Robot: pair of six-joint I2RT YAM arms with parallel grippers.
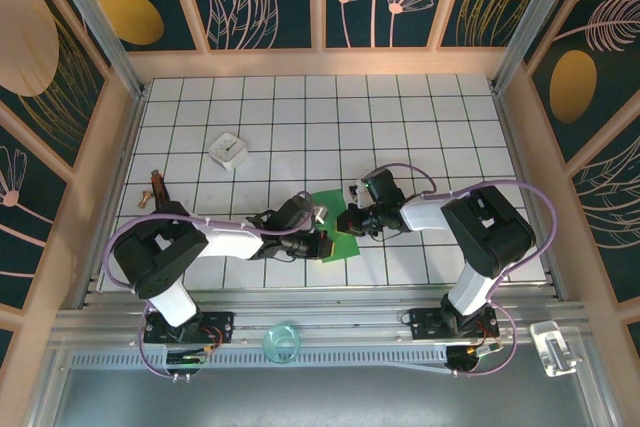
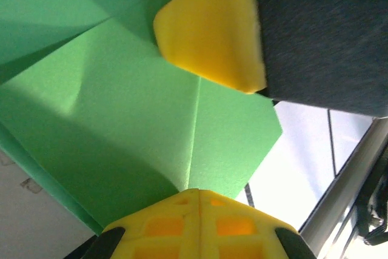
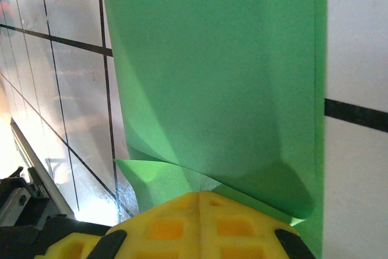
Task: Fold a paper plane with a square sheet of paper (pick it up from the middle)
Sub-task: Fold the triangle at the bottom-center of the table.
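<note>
1. Left fingers point(image 2: 160, 228), yellow and ribbed, are pressed fully together on the pointed end of the bright-green square sheet of paper point(image 2: 139, 107), just where a straight crease runs into their seam.
2. Right fingers point(image 3: 160, 228) are closed just as tightly, pinching a curled edge of the same sheet from the opposite side.
3. Gripping at two facing spots probably keeps the thin sheet stretched and slightly lifted, so that a flap can be lined up and pressed without the paper sliding.
4. Already the sheet is partly folded. Angled flaps meet along the centre crease, one end forms a blunt point, and a soft dent shows in one panel. I judge it well short of a narrow dart.
5. From above, the paper lies between the two arms at the near middle of the white tiled counter point(image 1: 420, 117), well apart from the small white square box point(image 1: 228, 150).
</note>
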